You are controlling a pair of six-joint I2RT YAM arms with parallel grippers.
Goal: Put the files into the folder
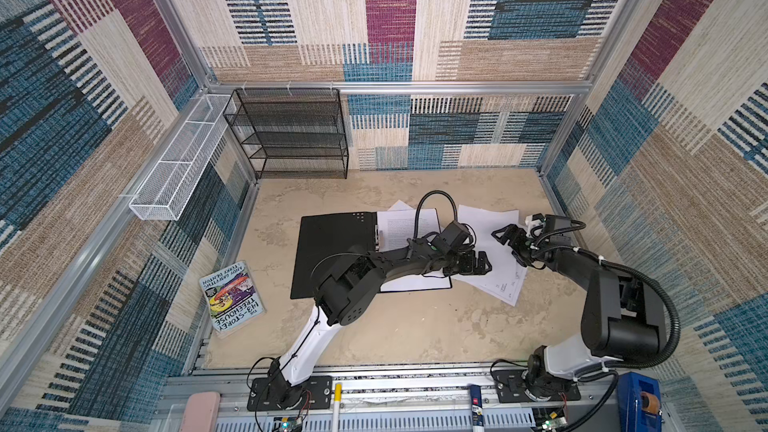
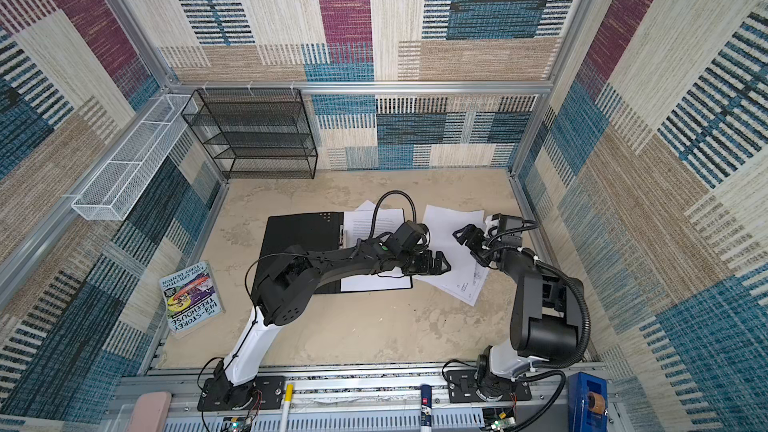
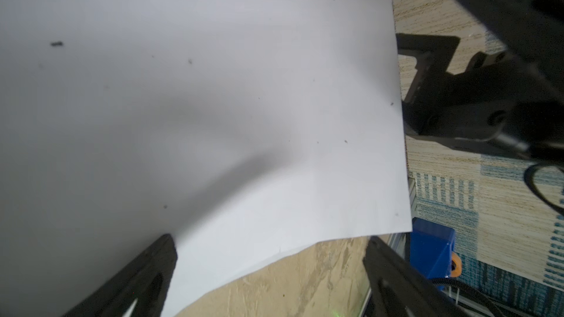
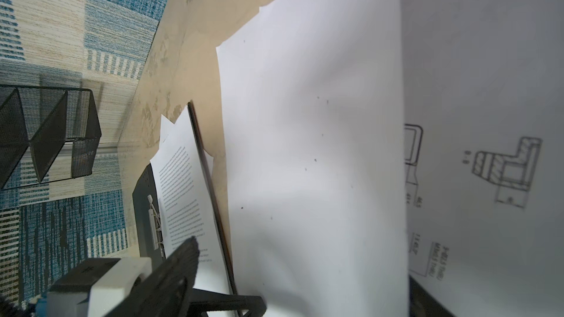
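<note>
The left fingers (image 1: 483,263) are spread wide and grip nothing; in the left wrist view a blank sheet's corner lies between them. The right fingers (image 1: 508,248) also stand apart, low over the same loose files (image 1: 490,218), with no clear hold. These sheets lie fanned on the table (image 1: 395,326) at 3 o'clock of the folder (image 1: 332,251). The folder lies open, black inside up, with a printed page on its 3 o'clock half. A paperback book (image 1: 232,299) lies at its 8 o'clock.
</note>
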